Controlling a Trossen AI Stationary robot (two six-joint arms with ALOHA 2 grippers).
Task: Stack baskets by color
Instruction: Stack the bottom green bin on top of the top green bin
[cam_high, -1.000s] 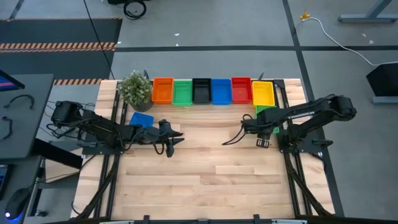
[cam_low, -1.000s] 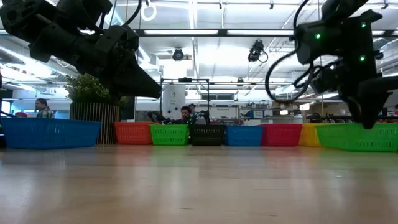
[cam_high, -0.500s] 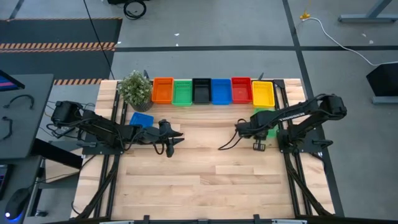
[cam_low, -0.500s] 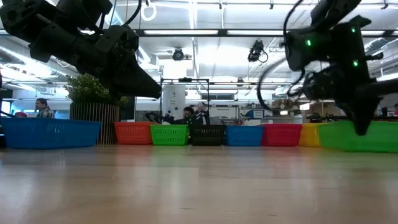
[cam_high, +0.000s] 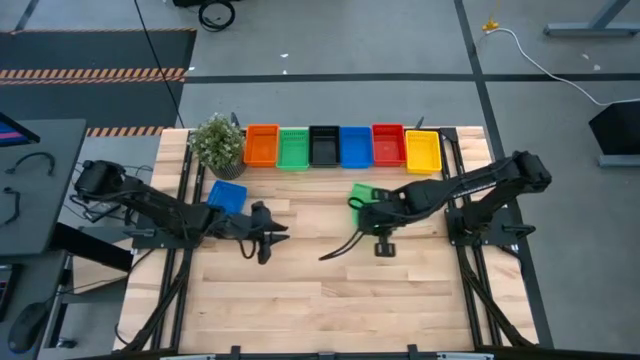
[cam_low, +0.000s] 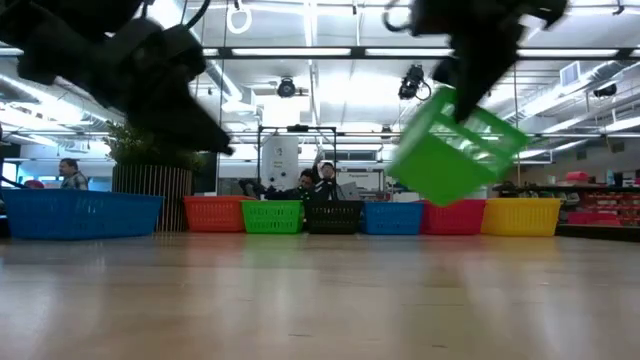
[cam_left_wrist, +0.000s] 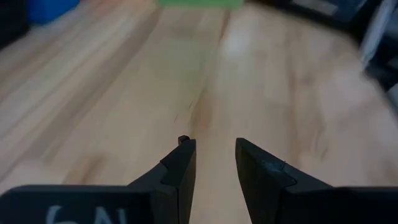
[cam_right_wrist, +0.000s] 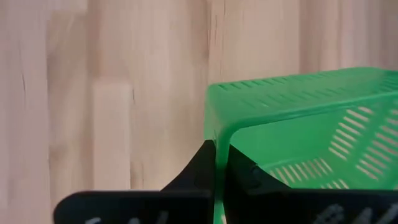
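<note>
My right gripper (cam_high: 374, 208) is shut on a green basket (cam_high: 362, 192), which hangs tilted high above the table in the low view (cam_low: 455, 150), around mid-table. Six baskets stand in a row along the far edge: orange (cam_high: 262, 146), green (cam_high: 294, 148), black (cam_high: 324, 146), blue (cam_high: 355, 146), red (cam_high: 387, 145) and yellow (cam_high: 422, 150). Another blue basket (cam_high: 228, 195) rests on its base left of centre. My left gripper (cam_left_wrist: 214, 155) hovers open over bare wood beside that blue basket, with nothing between its fingers. My right gripper pinches one side wall of the green basket, close to a corner (cam_right_wrist: 219, 149). One finger (cam_right_wrist: 198, 165) is outside the wall and the other inside the basket. The fingers come from above, pointing steeply down. The basket hangs tilted below them, clear of the table.
A potted plant (cam_high: 217, 142) stands at the far left corner beside the orange basket. Bare wooden tabletop (cam_high: 330, 290) spreads across the middle and near half. Black frame rails (cam_high: 480, 280) run along both table sides.
My right gripper has taken hold of the green basket near the yellow one. It has lifted the basket clear and carried it toward the table's left and near side, and the basket now hangs tipped. My left gripper has shifted slightly toward the near edge.
</note>
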